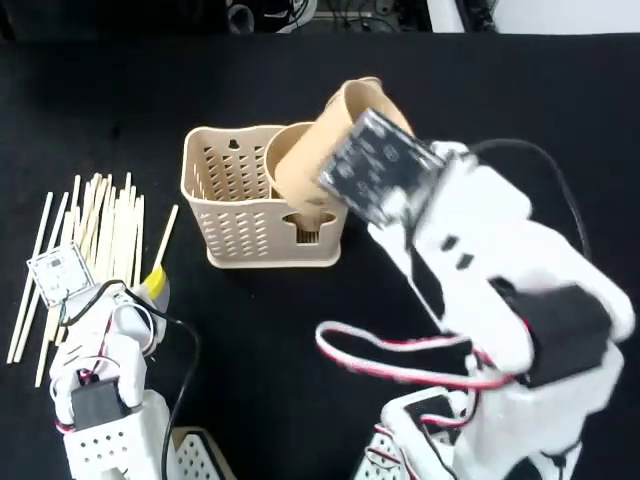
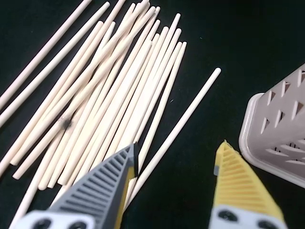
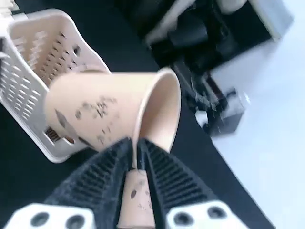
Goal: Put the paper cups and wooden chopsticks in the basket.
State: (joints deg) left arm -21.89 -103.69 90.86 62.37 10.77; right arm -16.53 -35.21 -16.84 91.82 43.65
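Note:
A beige slotted basket (image 1: pixel 205 215) stands mid-table, with one paper cup (image 1: pixel 281 152) inside its right half. My right gripper (image 3: pixel 137 145) is shut on the rim of a second paper cup (image 3: pixel 105 112), held tilted above the basket's (image 3: pixel 28 90) right end; from above this cup (image 1: pixel 345 120) leans over the rim. A pile of wooden chopsticks (image 1: pixel 95 230) lies left of the basket. My left gripper (image 2: pixel 177 145) hangs open low over the pile's (image 2: pixel 109 86) right edge, its jaws either side of a lone chopstick (image 2: pixel 186 114).
The table is black cloth. The basket's corner (image 2: pixel 276 138) is close beside my left gripper's yellow finger (image 2: pixel 238 183). Cables and dark equipment (image 3: pixel 214 105) sit past the table's far edge. My right arm (image 1: pixel 500 270) looms over the table's right half.

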